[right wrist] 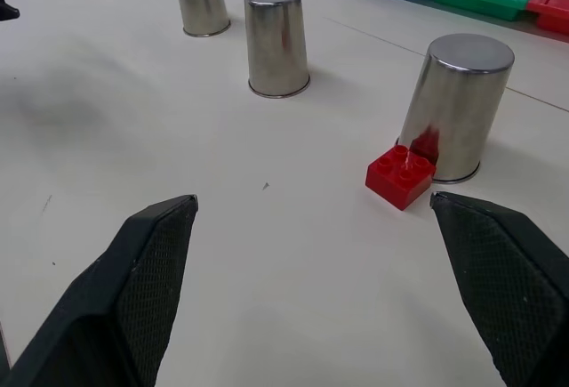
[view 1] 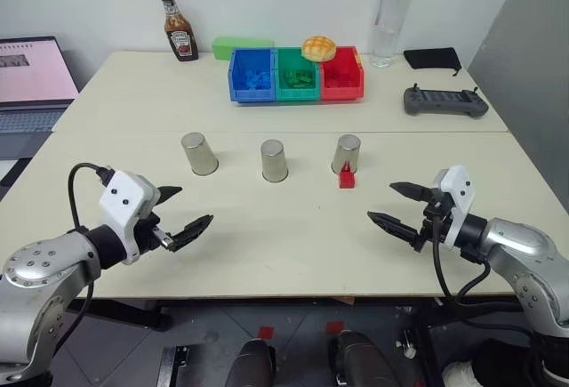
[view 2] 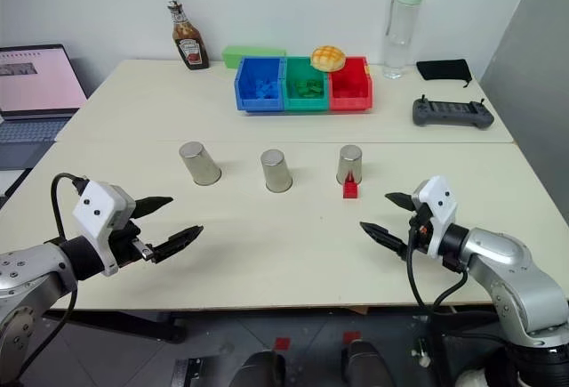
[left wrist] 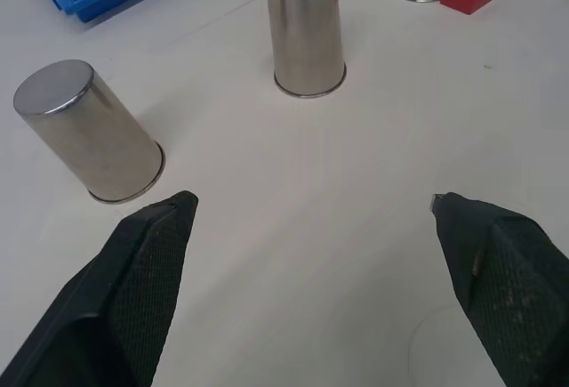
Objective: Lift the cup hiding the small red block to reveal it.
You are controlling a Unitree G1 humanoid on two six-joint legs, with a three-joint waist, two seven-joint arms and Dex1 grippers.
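Note:
Three silvery cups stand upside down in a row on the table: a left cup [view 1: 199,153], a middle cup [view 1: 274,161] and a right cup [view 1: 346,153]. The small red block [view 1: 347,178] lies in the open on the table, touching the near side of the right cup [right wrist: 455,107]. My left gripper [view 1: 196,205] hovers open, nearer me than the left cup [left wrist: 89,133], with nothing between its fingers. My right gripper [view 1: 381,201] is open too and empty, on the near right side of the block [right wrist: 400,175].
At the back stand blue [view 1: 252,75], green [view 1: 296,76] and red [view 1: 342,74] bins with a bun [view 1: 318,47] on top. A ketchup bottle [view 1: 180,36], a water bottle [view 1: 386,18], a black controller [view 1: 444,100] and a laptop [view 1: 31,80] are also there.

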